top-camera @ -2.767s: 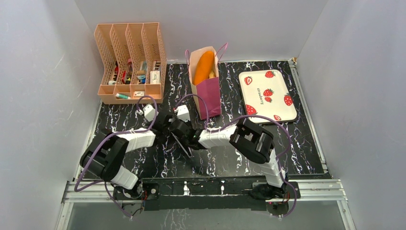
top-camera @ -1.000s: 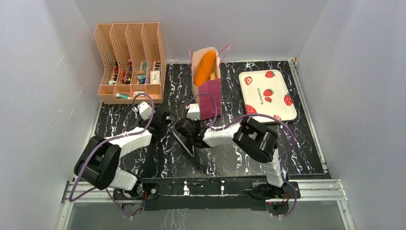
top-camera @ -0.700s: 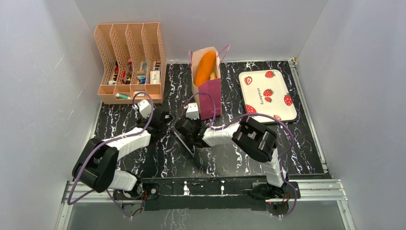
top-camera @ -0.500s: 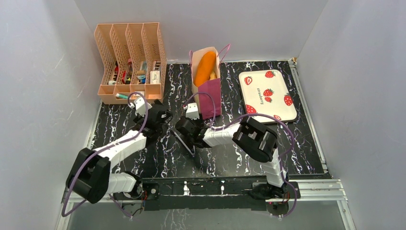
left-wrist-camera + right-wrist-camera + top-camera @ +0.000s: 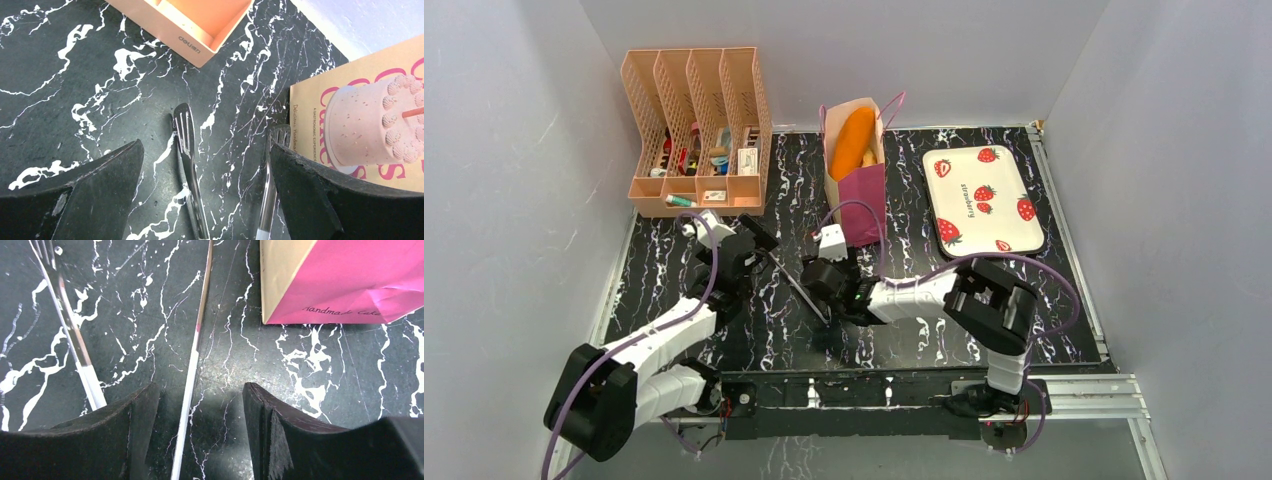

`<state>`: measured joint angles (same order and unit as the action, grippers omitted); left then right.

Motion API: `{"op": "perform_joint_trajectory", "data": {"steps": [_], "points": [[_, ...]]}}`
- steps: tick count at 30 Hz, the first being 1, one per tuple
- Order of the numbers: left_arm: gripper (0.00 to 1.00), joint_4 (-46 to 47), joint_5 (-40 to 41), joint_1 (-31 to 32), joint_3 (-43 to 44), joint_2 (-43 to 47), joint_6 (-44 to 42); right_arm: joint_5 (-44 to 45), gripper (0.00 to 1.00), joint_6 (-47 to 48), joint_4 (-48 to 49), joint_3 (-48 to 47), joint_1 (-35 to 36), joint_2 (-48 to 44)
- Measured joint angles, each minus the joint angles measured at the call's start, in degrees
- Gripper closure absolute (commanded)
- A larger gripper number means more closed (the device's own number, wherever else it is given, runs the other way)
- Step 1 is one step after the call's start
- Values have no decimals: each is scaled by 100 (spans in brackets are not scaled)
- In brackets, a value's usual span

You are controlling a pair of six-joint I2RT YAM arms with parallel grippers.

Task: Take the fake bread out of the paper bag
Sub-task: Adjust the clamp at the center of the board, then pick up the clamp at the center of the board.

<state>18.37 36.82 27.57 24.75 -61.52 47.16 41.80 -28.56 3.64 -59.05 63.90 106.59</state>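
Both have just let go — left claw (image 5: 205,147) gaping wide and empty, right claw (image 5: 200,387) half open, holding nothing, over tongs (image 5: 799,288) lying on the table (image 5: 649,262). The bread (image 5: 852,140) sits in the paper bag (image 5: 861,200), far centre — still unfetched.

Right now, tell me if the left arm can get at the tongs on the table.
Likely yes: the left gripper hangs open above the tongs, whose tips show between its fingers. The paper bag stands aside, not in the way.
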Motion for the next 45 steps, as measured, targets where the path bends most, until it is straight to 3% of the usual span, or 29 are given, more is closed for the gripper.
{"op": "perform_joint_trajectory", "data": {"steps": [3, 12, 32, 33, 34, 45], "points": [[3, 13, -83, -2, 37, -26, -81, -127, 27, 50, 282, 249, -7, -247], [5, -365, -81, -2, 431, -273, -48, -1088, 27, 544, 1432, 1152, -22, -505], [5, -859, 177, -2, 481, -273, 129, -1545, 27, 1051, 2750, 1145, 24, 17], [5, -866, 184, -2, 481, -273, 129, -1545, 11, 1051, 2776, 1139, 26, 31], [5, -866, 188, -2, 481, -273, 129, -1545, 9, 1051, 2791, 1134, 31, 39], [5, -857, 249, -4, 481, -273, 98, -1408, 8, 1202, 2782, 1130, 267, 20]]}}
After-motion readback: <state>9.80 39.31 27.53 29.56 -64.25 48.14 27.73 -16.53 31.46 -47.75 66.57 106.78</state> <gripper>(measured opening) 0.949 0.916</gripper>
